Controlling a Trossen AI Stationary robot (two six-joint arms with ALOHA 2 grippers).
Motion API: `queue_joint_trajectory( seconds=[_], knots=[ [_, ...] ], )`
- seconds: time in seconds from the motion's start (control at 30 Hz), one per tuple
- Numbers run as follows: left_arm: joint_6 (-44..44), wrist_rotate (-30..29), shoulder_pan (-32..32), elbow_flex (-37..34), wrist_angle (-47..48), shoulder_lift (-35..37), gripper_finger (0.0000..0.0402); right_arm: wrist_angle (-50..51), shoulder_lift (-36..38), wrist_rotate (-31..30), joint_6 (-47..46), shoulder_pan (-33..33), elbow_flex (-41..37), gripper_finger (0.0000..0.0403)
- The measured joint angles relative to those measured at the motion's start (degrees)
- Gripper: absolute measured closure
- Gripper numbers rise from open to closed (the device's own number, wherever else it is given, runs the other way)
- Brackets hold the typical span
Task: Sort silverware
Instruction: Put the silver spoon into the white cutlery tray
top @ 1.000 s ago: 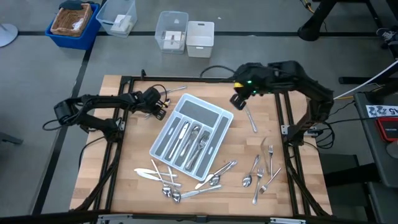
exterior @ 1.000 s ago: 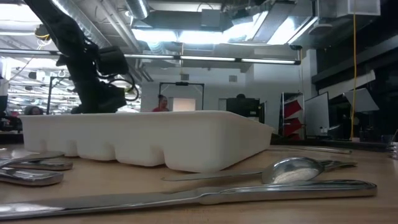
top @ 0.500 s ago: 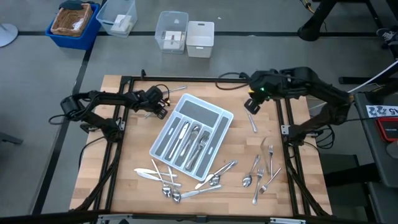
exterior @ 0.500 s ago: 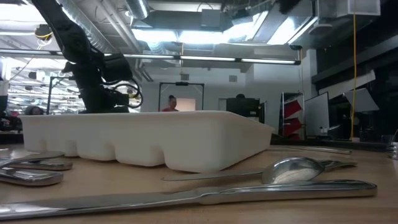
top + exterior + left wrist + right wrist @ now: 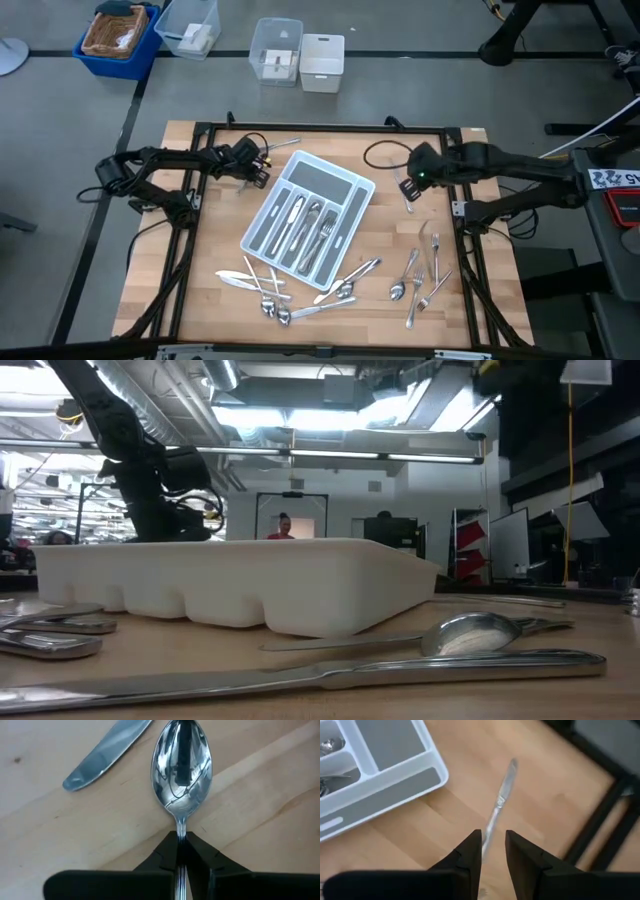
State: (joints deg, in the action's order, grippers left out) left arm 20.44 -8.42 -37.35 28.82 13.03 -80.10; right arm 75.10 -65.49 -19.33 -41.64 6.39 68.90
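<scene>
Both arms are matte black, built of slim tubular links joined by thicker rounded joints. The left arm (image 5: 165, 165) carries loose black cables that loop beside its wrist, near the light grey tray (image 5: 308, 215). The right arm (image 5: 500, 170) shows a small green light on its wrist housing and a black cable looping in the air just beside it. Each arm ends in two black, wedge-shaped fingers (image 5: 470, 852) with flat inner faces, mounted on a wide black block.

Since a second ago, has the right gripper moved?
Yes. The right gripper went from the cutlery tray's far corner toward the table's right edge, over a knife.
</scene>
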Motion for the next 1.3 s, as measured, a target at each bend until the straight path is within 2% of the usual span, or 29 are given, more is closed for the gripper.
queue_joint_trajectory(
  seconds=[0.33, 0.6, 0.73, 0.93, 1.1, 1.3],
  knots=[
    [5.6, 10.4, 0.1, -0.2, 1.1, 8.7, 0.0397, -16.1, 1.3, 6.3, -6.0, 0.0, -20.0, 0.0314],
    [12.3, 18.3, 1.0, -0.1, 3.0, 19.1, 0.0397, -18.5, 1.3, 7.1, -11.0, 0.0, -26.3, 0.0314],
    [18.4, 21.0, 5.0, -0.1, 2.5, 22.5, 0.0396, -19.0, 1.3, 5.9, -13.6, 0.0, -27.8, 0.0314],
    [27.3, 19.1, 17.3, -0.1, -1.0, 22.5, 0.0397, -22.5, 1.3, 1.3, -20.3, 0.0, -30.5, 0.0314],
    [34.6, 12.4, 28.0, 0.0, -8.8, 21.1, 0.0392, -24.7, 1.1, -0.4, -22.5, 0.0, -31.2, 0.0314],
    [40.4, 2.6, 38.0, 0.0, -17.9, 16.6, 0.0395, -26.1, 1.1, -1.7, -22.6, 0.0, -31.2, 0.0314]
  ],
)
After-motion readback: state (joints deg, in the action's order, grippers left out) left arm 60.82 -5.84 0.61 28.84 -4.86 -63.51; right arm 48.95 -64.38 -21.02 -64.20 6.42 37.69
